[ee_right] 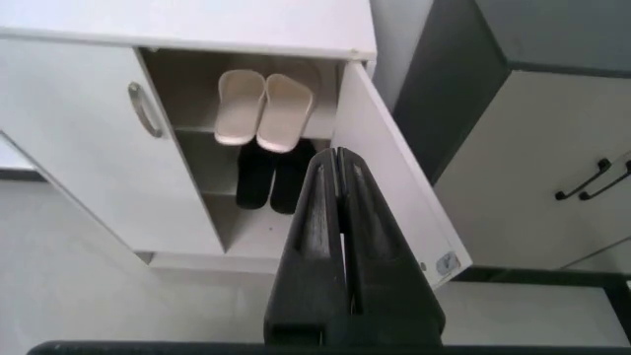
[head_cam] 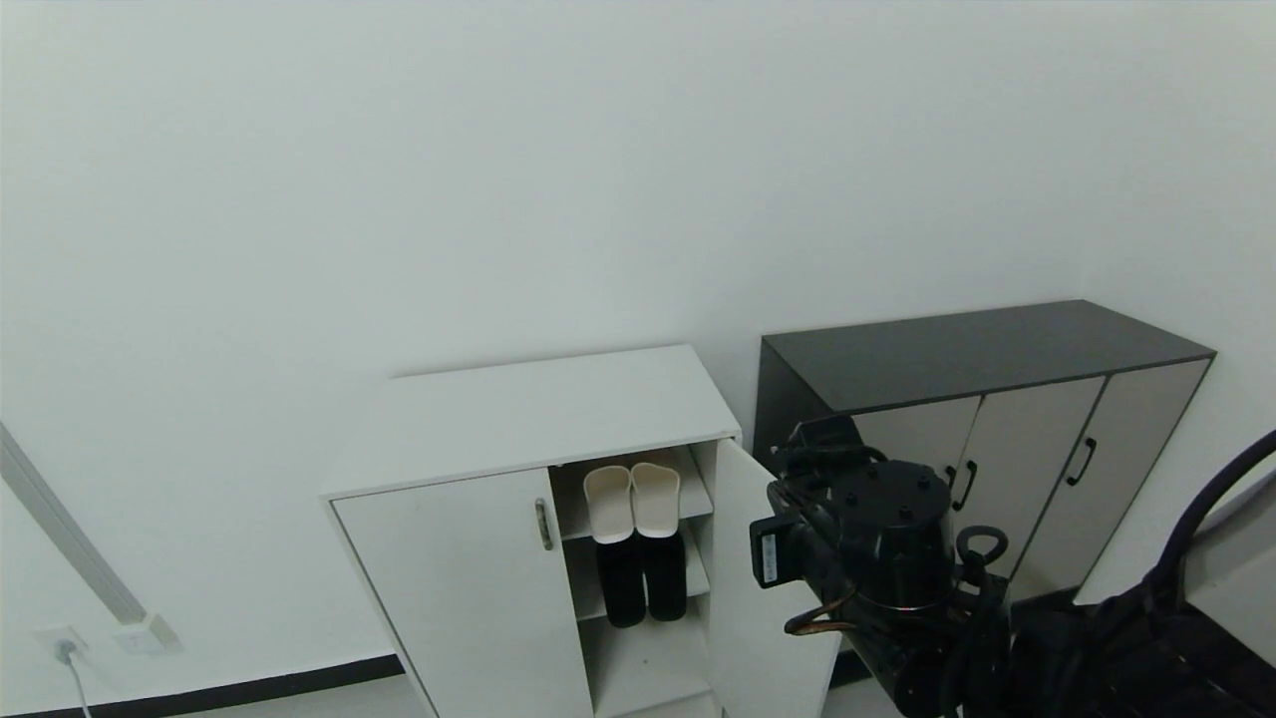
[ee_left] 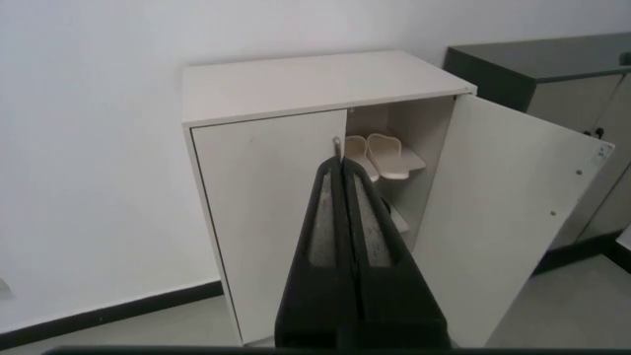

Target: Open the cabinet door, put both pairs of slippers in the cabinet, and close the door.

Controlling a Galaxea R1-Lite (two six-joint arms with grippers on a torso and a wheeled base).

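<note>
1. A low white wooden cabinet (head_cam: 528,409) stands against the wall. Its left door (head_cam: 469,588) is closed and its right door (head_cam: 768,618) is swung wide open.
2. A pair of cream slippers (head_cam: 631,499) lies side by side on the upper shelf, and a pair of black slippers (head_cam: 643,588) sits directly below on the next shelf. Both pairs are inside, so I'd say closing the door is all that remains.
3. The right claw (ee_right: 340,156) has its fingers drawn almost together with nothing between them. It hangs close by the open door's top edge, though I can't tell whether it touches.
4. The left claw (ee_left: 342,163) is pressed tight together and also empty. It is held back in front of the closed left door, well apart from it.
5. To do this well, I'd use the right claw as a blunt pusher.
   - Set it against the door's outer face near the free edge, far from the hinges, where a light push turns it most easily.
   - Follow the door's arc rather than shoving straight, and ease off as it nears the frame so it doesn't bounce back.
6. The slippers' ends come near the shelf fronts, so watch that the door doesn't catch them. Keep the left claw out of the closing gap.
</note>
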